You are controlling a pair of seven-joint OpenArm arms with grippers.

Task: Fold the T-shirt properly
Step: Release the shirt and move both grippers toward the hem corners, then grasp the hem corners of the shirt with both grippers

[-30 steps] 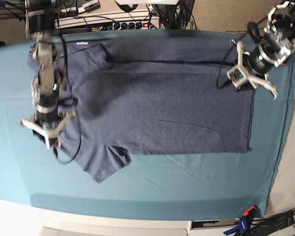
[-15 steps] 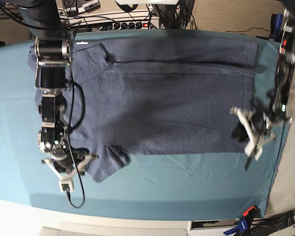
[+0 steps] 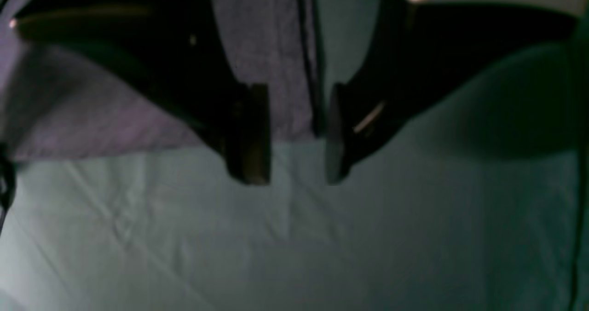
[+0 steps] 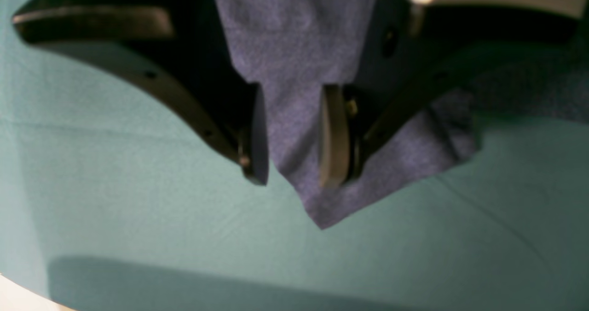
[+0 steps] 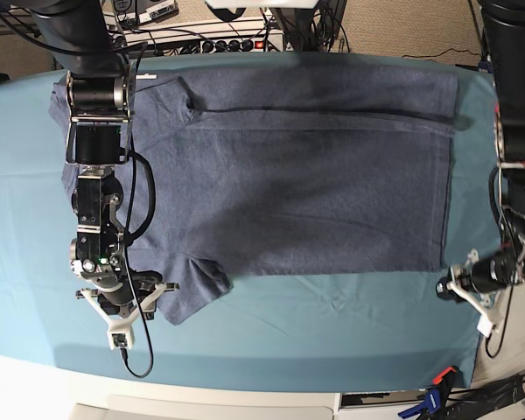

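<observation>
The dark blue-grey T-shirt (image 5: pixel 306 175) lies spread flat on the teal cloth, plain side up, its far edge folded over. My right gripper (image 5: pixel 124 302) hovers at the near sleeve (image 5: pixel 188 293). In the right wrist view its fingers (image 4: pixel 333 136) stand apart with the sleeve (image 4: pixel 294 118) showing between them, and its tip sticks out past them. My left gripper (image 5: pixel 464 290) is just beyond the shirt's near right hem corner (image 5: pixel 439 262), over bare cloth. In the left wrist view the left gripper (image 3: pixel 292 177) is open and empty, with the hem corner (image 3: pixel 285 95) behind the fingers.
The teal table cloth (image 5: pixel 332 332) covers the table; its front edge (image 5: pixel 245 376) runs close below both grippers. A power strip and cables (image 5: pixel 219 39) sit behind the table. Clamps (image 5: pixel 433 398) lie at the front right. A black cable (image 5: pixel 140 359) loops under the right arm.
Both arms have swung toward the table's front: the right gripper from beside the shirt's left side down to the near sleeve, the left gripper from the far right corner to the near right hem corner.
</observation>
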